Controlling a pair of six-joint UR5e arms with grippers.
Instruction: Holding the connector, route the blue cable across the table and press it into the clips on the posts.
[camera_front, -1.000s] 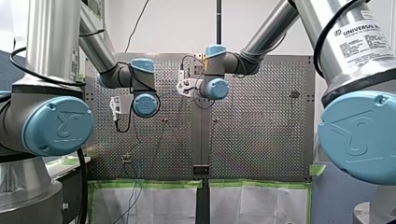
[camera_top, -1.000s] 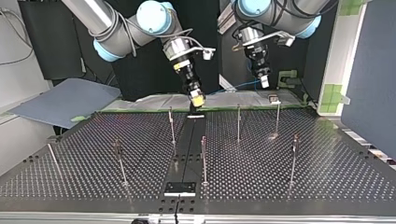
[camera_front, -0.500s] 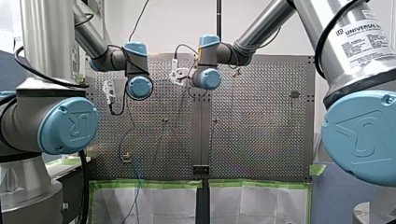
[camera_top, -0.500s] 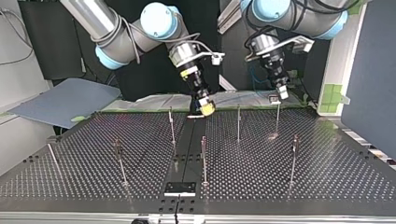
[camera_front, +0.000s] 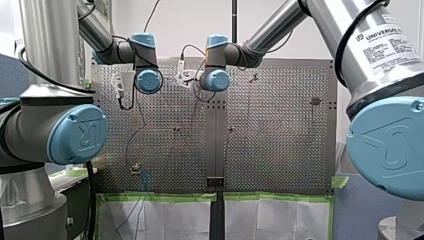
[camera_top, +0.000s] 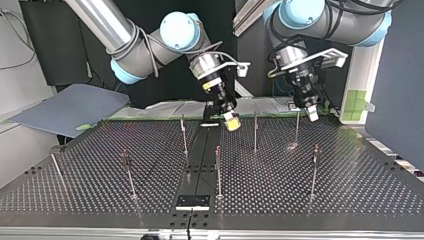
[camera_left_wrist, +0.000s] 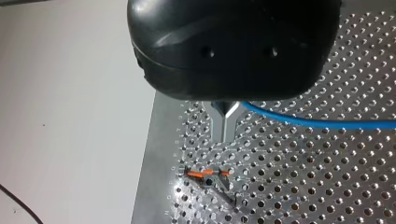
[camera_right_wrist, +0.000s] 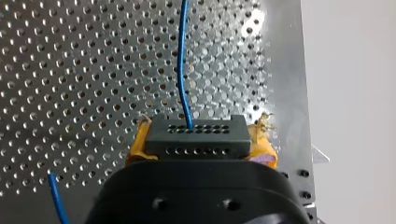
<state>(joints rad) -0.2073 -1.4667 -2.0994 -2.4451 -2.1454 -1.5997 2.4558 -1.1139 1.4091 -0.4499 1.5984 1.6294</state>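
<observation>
Starting closest to the right wrist camera, the black connector is seen clamped between the yellow pads of the right gripper, and the blue cable is led away from the connector over the perforated table. Farther from the connector, the cable is pinched by the closed metal fingers of the left gripper, with an orange-marked clip just beyond. The cable would best be held taut and lowered squarely onto that clip.

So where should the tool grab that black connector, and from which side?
Probably by the two flat side walls of the connector, approaching from its back, opposite the holed face where the blue cable leaves. My right tool grips it so: yellow pads on flat walls, cable free ahead.
</observation>
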